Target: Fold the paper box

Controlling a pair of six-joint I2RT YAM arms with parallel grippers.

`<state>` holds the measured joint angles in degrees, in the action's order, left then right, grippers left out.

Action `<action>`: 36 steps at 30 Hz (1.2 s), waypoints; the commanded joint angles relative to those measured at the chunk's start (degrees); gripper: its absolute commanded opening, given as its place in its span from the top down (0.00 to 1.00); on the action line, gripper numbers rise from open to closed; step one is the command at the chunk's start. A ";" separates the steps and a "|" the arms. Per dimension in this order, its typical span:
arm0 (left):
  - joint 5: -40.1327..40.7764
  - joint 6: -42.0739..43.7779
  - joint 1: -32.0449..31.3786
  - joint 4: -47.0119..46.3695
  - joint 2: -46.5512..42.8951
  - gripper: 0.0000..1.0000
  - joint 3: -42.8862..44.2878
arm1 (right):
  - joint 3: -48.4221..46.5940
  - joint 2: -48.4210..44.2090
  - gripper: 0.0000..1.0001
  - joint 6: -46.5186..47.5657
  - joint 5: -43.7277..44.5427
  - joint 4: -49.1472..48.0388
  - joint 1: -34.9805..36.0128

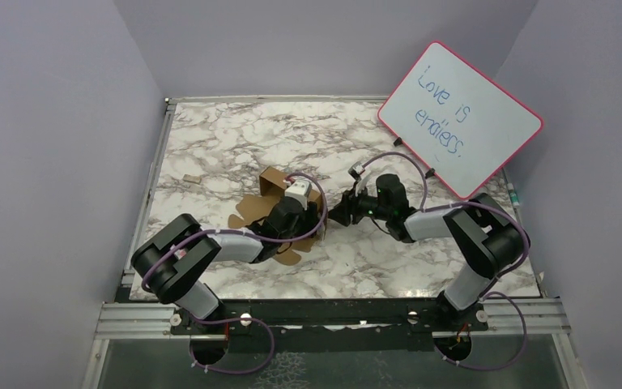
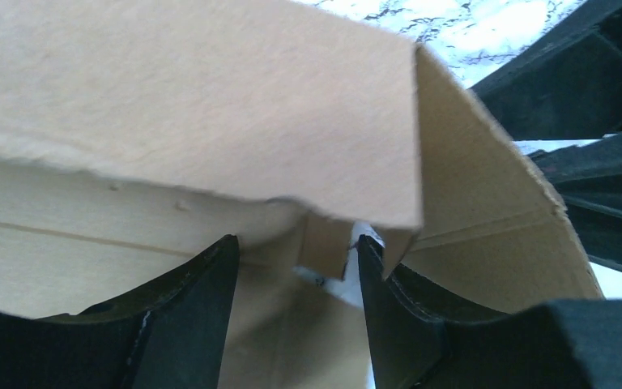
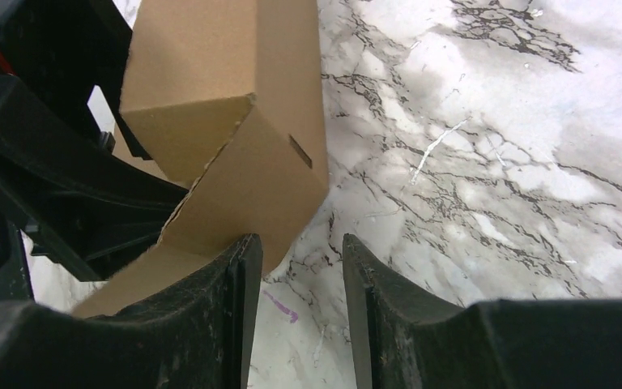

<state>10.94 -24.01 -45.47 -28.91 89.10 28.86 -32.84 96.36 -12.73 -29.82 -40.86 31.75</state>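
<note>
The paper box [image 1: 270, 183] is brown cardboard, partly folded, with flat flaps spread on the marble table [image 1: 421, 259] to its left and front. My left gripper [image 1: 308, 215] is over the box with its jaws open. In the left wrist view cardboard [image 2: 210, 97] fills the frame and a flap edge touches the right fingertip [image 2: 372, 259] of that gripper [image 2: 296, 253]. My right gripper [image 1: 337, 214] is just right of the box, open and empty. In the right wrist view its left finger [image 3: 239, 267] rests beside a folded corner of the box [image 3: 235, 105], with bare table between the fingertips [image 3: 296, 247].
A white board [image 1: 460, 117] with a pink rim and blue writing leans at the back right. A tiny tan scrap [image 1: 190, 178] lies at the left of the table. A short purple mark [image 3: 279, 306] is on the marble. Grey walls enclose the table.
</note>
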 commanded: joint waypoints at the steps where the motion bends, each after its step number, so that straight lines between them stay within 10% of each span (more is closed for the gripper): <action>1: -3.09 -1.19 0.03 0.42 -3.90 0.42 -1.10 | -0.65 1.59 0.53 -0.91 -2.94 -3.79 -0.24; 20: 1.38 -3.79 2.22 14.76 -21.47 0.37 -5.48 | 3.13 1.11 0.53 -0.71 -4.30 -5.03 -0.15; 36: -4.22 -8.15 3.69 12.45 -16.32 0.46 -9.11 | 4.82 1.75 0.50 -1.68 -4.68 -9.15 3.46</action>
<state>10.76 -30.85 -41.95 -15.44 72.34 20.23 -28.36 97.69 -14.09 -33.93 -46.13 34.04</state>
